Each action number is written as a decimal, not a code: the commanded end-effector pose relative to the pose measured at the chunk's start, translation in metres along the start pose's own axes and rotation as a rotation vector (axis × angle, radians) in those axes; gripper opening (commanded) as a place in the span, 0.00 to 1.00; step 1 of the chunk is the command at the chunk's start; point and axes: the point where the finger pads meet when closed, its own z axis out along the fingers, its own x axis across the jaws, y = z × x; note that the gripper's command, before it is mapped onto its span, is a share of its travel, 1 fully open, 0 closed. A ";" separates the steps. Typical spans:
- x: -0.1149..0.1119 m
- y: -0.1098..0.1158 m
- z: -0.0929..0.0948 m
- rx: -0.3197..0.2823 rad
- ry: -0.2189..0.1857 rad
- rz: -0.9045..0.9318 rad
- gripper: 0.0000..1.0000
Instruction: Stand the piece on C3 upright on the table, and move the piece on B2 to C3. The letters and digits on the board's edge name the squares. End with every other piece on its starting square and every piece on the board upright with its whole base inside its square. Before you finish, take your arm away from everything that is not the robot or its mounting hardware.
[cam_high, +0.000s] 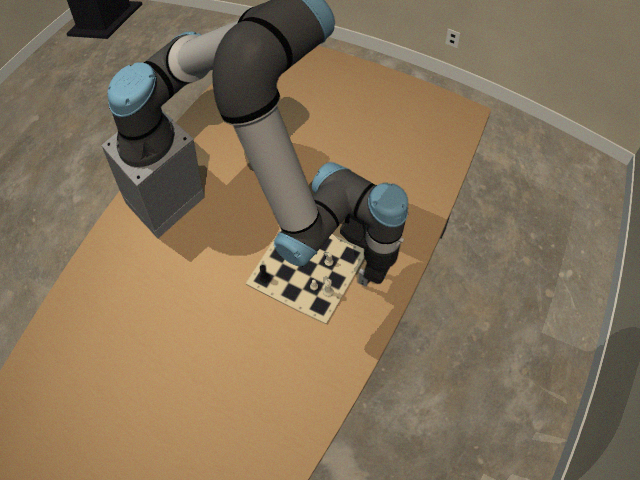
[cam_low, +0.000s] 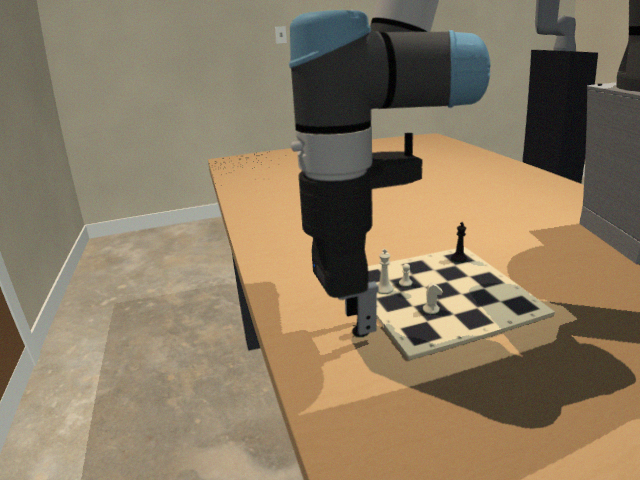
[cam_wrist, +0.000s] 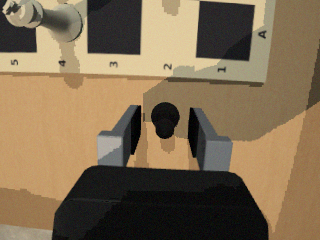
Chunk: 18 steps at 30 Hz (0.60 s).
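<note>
A small black pawn (cam_wrist: 165, 120) stands upright on the table just off the board's numbered edge, near the digit 2. My gripper (cam_wrist: 164, 121) (cam_low: 362, 326) (cam_high: 364, 280) is open, with a finger on each side of the pawn and a gap on both sides. The chessboard (cam_high: 325, 316) (cam_low: 464, 342) (cam_wrist: 150, 70) lies beside it. A white knight (cam_low: 432, 298) (cam_high: 328, 258) stands upright on a dark square in the second row in from that edge.
A tall white piece (cam_low: 384, 270) (cam_high: 327, 285) (cam_wrist: 47, 17) stands at the board's near edge by the digit 4, with a white pawn (cam_low: 406, 274) (cam_high: 313, 284) beside it. A black king (cam_low: 460, 237) (cam_high: 264, 273) stands at the far corner. The table edge is close behind the gripper.
</note>
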 end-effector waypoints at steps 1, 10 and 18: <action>-0.001 0.002 -0.001 -0.003 -0.001 0.001 0.73; -0.001 0.000 -0.024 0.000 0.000 0.000 0.73; 0.000 0.000 -0.056 0.000 0.000 0.000 0.73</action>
